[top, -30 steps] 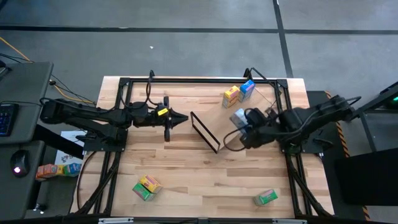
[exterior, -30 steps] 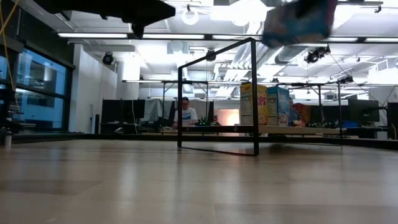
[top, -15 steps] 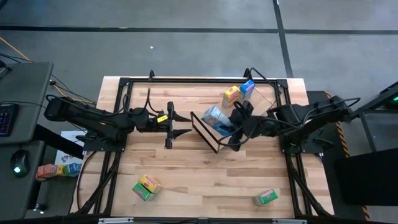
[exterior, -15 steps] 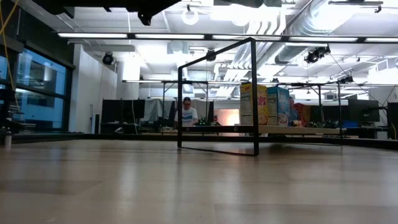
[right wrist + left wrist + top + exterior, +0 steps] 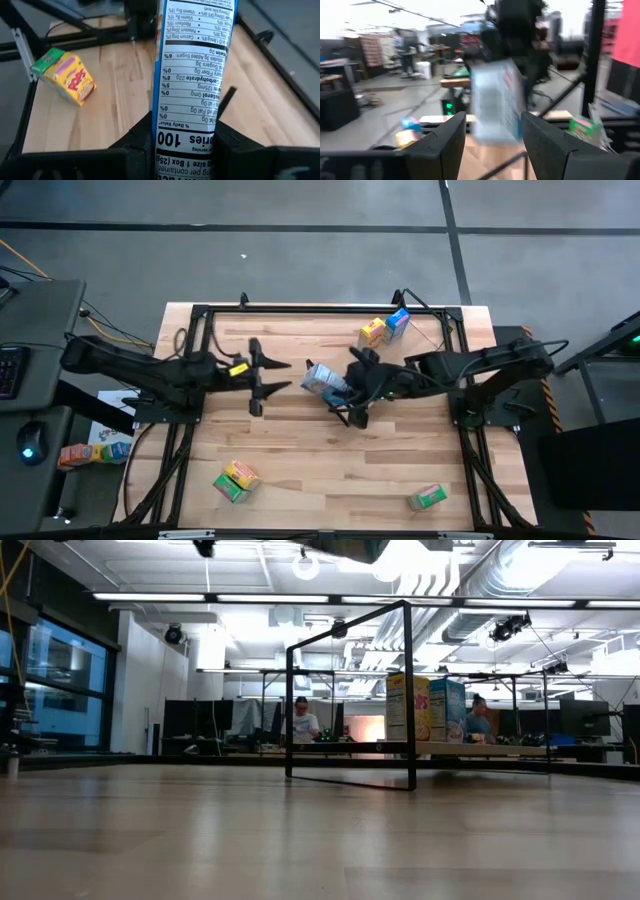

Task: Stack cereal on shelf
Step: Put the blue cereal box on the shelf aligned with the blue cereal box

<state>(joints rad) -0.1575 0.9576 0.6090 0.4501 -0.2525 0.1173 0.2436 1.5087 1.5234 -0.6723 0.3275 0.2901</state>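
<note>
Holding: right hand pinches a blue cereal box above the middle of the tabletop; in the right wrist view both dark fingers press its wide faces, on either side of the narrow printed side.
Left hand: left hand is spread, holding nothing, near the blue box and facing it; the left wrist view shows that box blurred just beyond the finger tips.
Shelf: a thin black metal frame with a wooden board behind it shows, standing upright near mid-tabletop; whether the held box touches it cannot be told.
Already placed: a yellow-orange box and a second blue box stand side by side near the far edge.
Loose boxes: a yellow and green pair lies near the front left; a green box lies near the front right.
Handling: judged light and hollow, thin cardboard that would dent under a hard squeeze; printed faces look smooth and may slip.
Where to grip: across the two wide faces, near mid-height, so the box hangs level and the narrow sides stay free.
Risk: a pinch near one end could let it swing or twist.
</note>
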